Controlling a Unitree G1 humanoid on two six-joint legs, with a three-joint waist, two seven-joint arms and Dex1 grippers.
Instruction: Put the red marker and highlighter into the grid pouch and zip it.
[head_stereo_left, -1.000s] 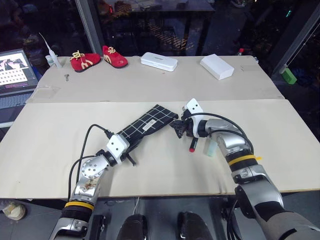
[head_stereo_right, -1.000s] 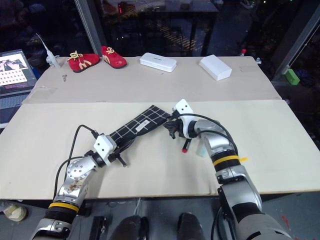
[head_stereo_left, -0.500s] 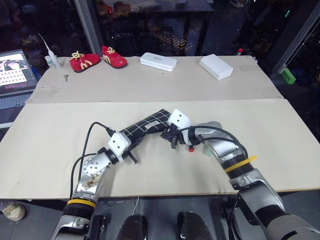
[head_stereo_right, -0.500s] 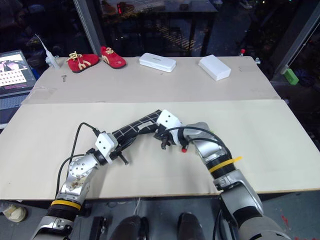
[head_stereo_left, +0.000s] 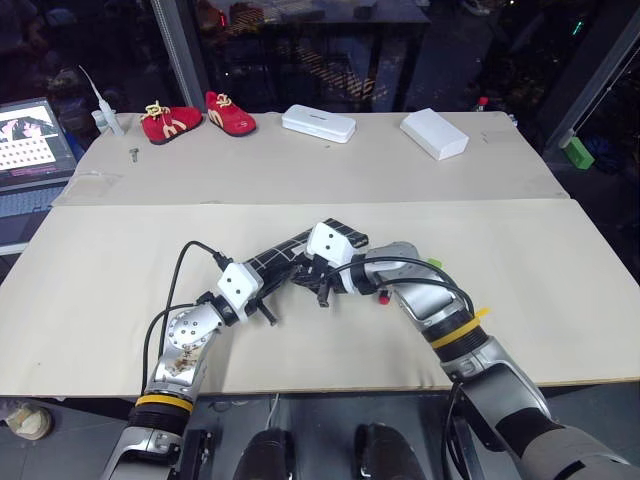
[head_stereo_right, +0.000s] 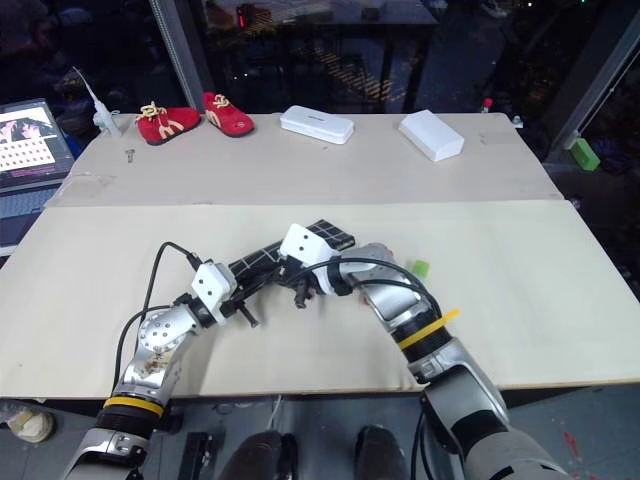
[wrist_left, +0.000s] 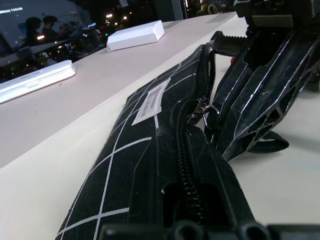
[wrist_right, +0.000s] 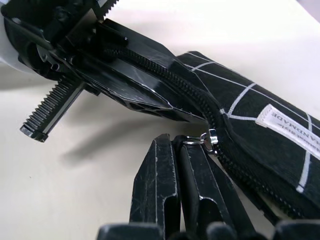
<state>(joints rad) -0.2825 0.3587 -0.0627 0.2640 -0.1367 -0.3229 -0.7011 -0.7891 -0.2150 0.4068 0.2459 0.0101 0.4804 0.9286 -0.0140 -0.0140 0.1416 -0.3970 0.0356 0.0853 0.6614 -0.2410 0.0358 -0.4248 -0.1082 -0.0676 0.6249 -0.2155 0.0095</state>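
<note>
Two pincers on grid pouch (head_stereo_left: 300, 252), zipper partly open

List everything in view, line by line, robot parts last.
grid pouch: one, black with white lines, table centre
red marker: one, red, mostly hidden by the right arm
highlighter: one, light green, behind the right forearm
shoes: two, red, far left
cases: two, white, far edge
block: one, green, off the table's far right
laptop: one, far left
left gripper: shut on the pouch's near end
right gripper: at the zipper pull
</note>
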